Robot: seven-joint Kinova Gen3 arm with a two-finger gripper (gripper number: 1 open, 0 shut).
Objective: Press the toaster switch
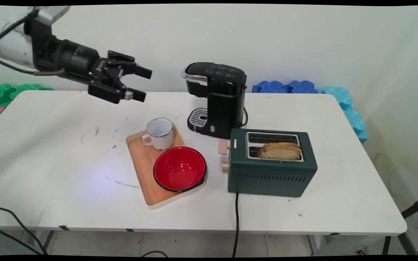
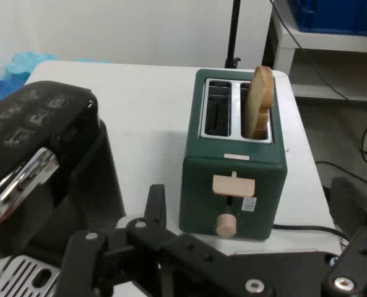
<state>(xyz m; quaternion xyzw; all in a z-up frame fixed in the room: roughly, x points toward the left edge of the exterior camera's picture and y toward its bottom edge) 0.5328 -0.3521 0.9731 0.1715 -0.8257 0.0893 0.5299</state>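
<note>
My black gripper (image 1: 144,84) hangs open in the air above the table's back left part, pointing right, with nothing between its fingers. Nearest to it is the black coffee machine (image 1: 216,98), a little to its right; in the hand view the coffee machine (image 2: 38,167) fills the left side. Below the gripper a wooden tray (image 1: 140,163) carries a white mug (image 1: 160,133) and a red bowl (image 1: 180,169). A green toaster (image 1: 271,165) stands right of the tray with a slice of bread (image 1: 281,150) upright in its near slot. The hand view shows the toaster (image 2: 234,167) and bread (image 2: 259,102) straight ahead.
Blue foam tiles (image 1: 303,87) lie along the wall behind the table's right end, green ones (image 1: 2,92) at the left. The toaster's black cord (image 1: 236,221) drops over the table's front edge. A black stand (image 2: 234,31) and a shelf (image 2: 332,37) show beyond the table in the hand view.
</note>
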